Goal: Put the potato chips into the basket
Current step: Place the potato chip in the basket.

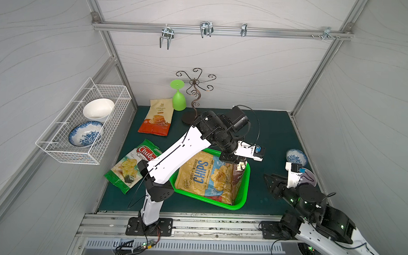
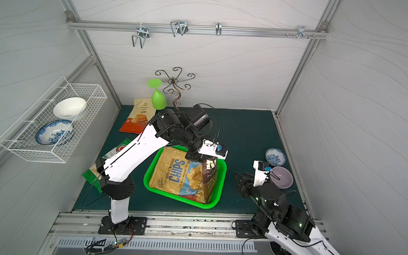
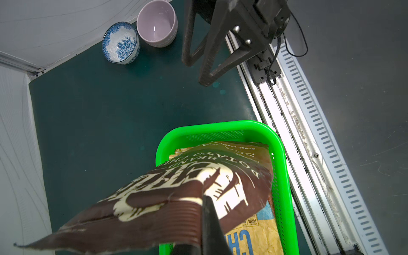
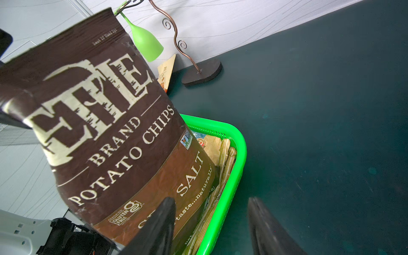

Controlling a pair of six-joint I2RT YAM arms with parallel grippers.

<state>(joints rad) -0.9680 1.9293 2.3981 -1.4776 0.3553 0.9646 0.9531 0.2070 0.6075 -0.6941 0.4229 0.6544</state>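
Left wrist view: the left jaws are clenched on the crimped top edge of the brown Kettle bag point(image 3: 167, 205). The bag hangs upright, its lower end inside the green basket point(image 3: 220, 125) on the side nearest the right arm, above the tan CHIPS bag point(image 3: 254, 238). Released like this, it may tip over the rim onto the table point(image 3: 110, 110). The right jaws stand half-parted, holding nothing. Two cassava bags point(image 1: 157, 117) lie outside.
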